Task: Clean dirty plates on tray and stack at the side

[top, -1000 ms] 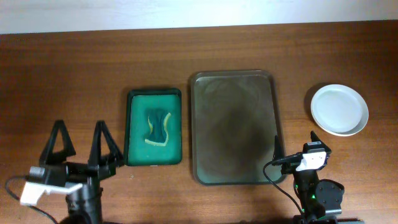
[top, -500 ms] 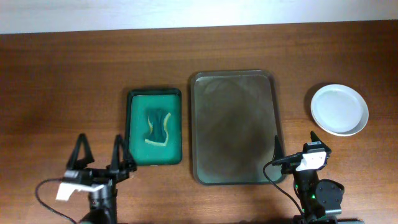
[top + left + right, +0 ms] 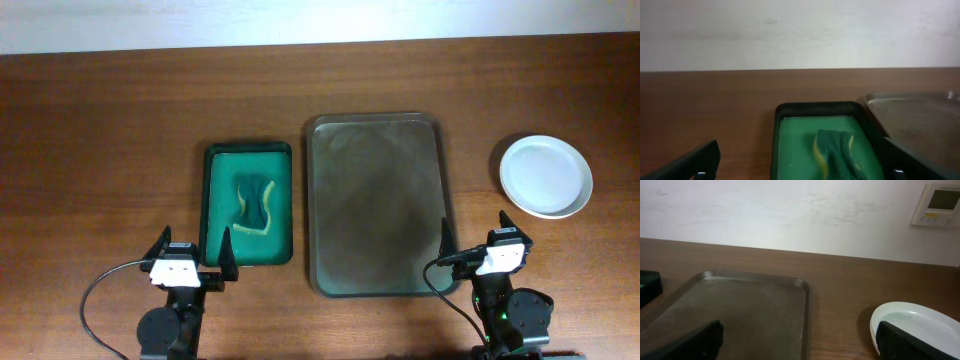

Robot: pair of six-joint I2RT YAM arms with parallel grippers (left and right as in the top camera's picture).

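The dark tray (image 3: 375, 205) lies in the middle of the table with nothing on it. White plates (image 3: 545, 176) sit on the table to its right, plain white with no smear showing; I cannot tell how many are stacked. My left gripper (image 3: 192, 255) is open and empty at the front edge, just in front of the green tray. My right gripper (image 3: 474, 235) is open and empty at the dark tray's front right corner. The right wrist view shows the dark tray (image 3: 740, 310) and the plates (image 3: 910, 320) ahead of the open right gripper (image 3: 800, 350).
A small green tray (image 3: 247, 203) holding a green and yellow cloth (image 3: 253, 203) lies left of the dark tray. In the left wrist view the green tray (image 3: 790, 107) and cloth (image 3: 837, 152) lie just ahead of the left gripper (image 3: 800, 174). A wall runs behind the table.
My left arm has moved right and drawn back toward the front edge, ending in front of the green tray. The right arm, plates and trays have not moved.
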